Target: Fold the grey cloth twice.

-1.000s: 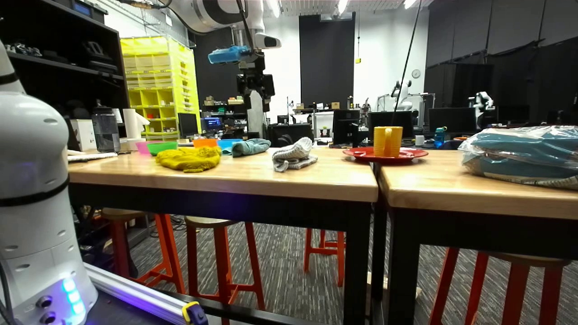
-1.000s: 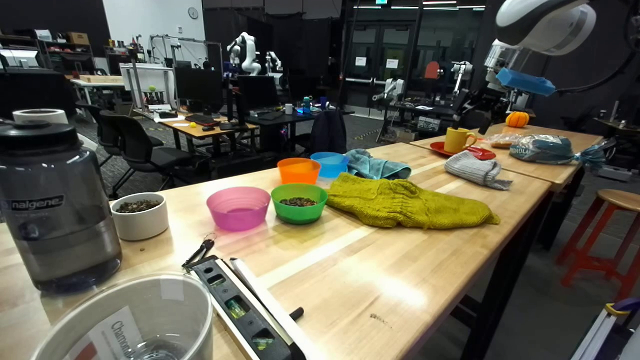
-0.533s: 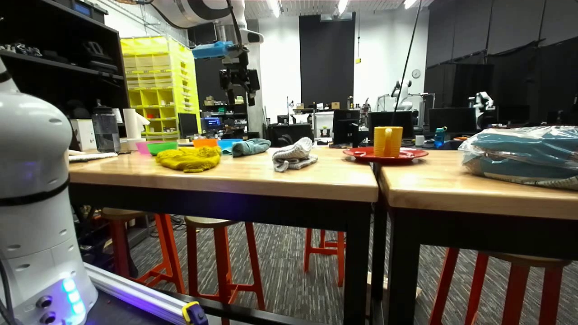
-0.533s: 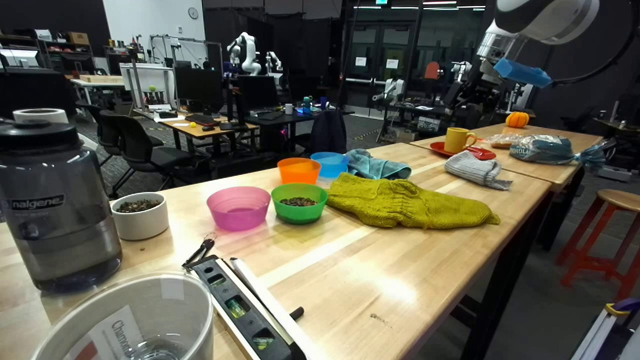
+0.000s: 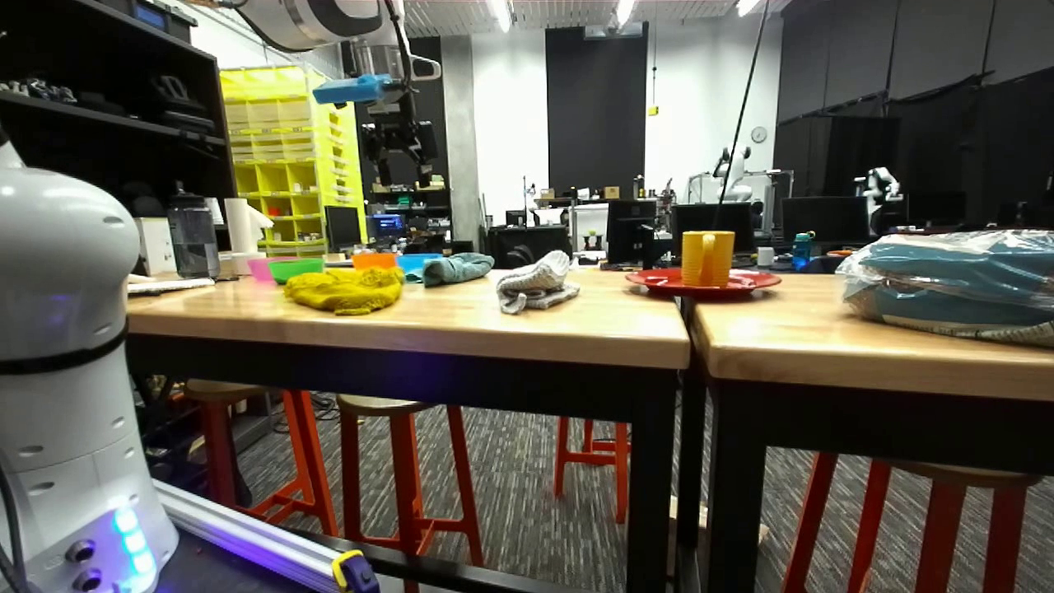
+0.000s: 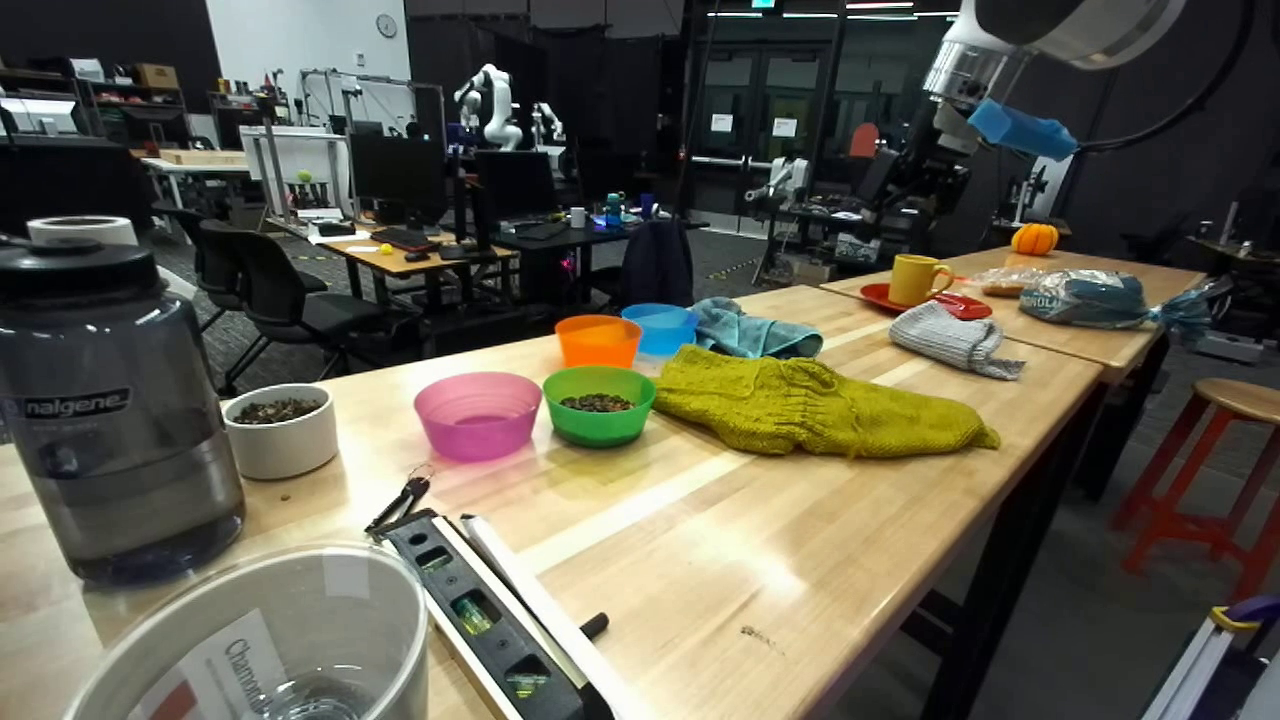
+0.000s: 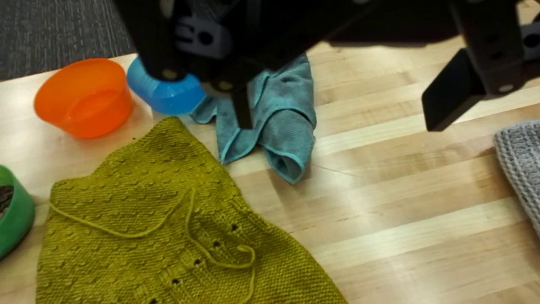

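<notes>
The grey knitted cloth [image 5: 535, 284] lies in a small folded heap on the wooden table, with visible layers and a raised, rounded upper fold. It also shows in an exterior view [image 6: 950, 338], beyond the mustard knit. In the wrist view only its edge [image 7: 521, 156] shows at the right border; the rest is out of frame. My gripper [image 7: 341, 122] is open and empty, jaws wide apart. In both exterior views the gripper [image 5: 405, 175] hangs well above the tabletop, touching nothing; it also shows in an exterior view [image 6: 895, 220].
A mustard knit [image 6: 820, 405] and a teal cloth [image 7: 282, 122] lie beside the orange [image 7: 86, 99], blue [image 7: 168, 90], green [image 6: 600, 405] and pink bowls [image 6: 478, 415]. A yellow mug [image 5: 706, 259] stands on a red plate [image 5: 650, 282]. A bagged blue package [image 5: 955, 280] lies farther along.
My gripper has moved left and slightly up in both exterior views, away from above the grey cloth. It stays open. The grey cloth and other objects have not moved.
</notes>
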Controlling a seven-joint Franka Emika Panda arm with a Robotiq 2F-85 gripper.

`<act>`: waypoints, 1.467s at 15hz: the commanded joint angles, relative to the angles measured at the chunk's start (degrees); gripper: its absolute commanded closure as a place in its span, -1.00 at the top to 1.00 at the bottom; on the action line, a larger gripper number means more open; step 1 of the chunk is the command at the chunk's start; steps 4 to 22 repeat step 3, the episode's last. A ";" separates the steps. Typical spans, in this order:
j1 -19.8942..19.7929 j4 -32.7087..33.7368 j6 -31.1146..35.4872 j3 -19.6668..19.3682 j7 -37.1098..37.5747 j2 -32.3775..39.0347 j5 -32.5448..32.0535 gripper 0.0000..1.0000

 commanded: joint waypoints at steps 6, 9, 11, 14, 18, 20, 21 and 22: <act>2.24 -2.89 0.92 2.82 1.87 -4.01 -0.77 1.00; 2.24 -2.89 0.92 2.82 1.87 -4.01 -0.77 1.00; 2.24 -2.89 0.92 2.82 1.87 -4.01 -0.77 1.00; 2.24 -2.89 0.92 2.82 1.87 -4.01 -0.77 1.00; 2.24 -2.89 0.92 2.82 1.87 -4.01 -0.77 1.00; 2.24 -2.89 0.92 2.82 1.87 -4.01 -0.77 1.00; 2.24 -2.89 0.92 2.82 1.87 -4.01 -0.77 1.00; 2.24 -2.89 0.92 2.82 1.87 -4.01 -0.77 1.00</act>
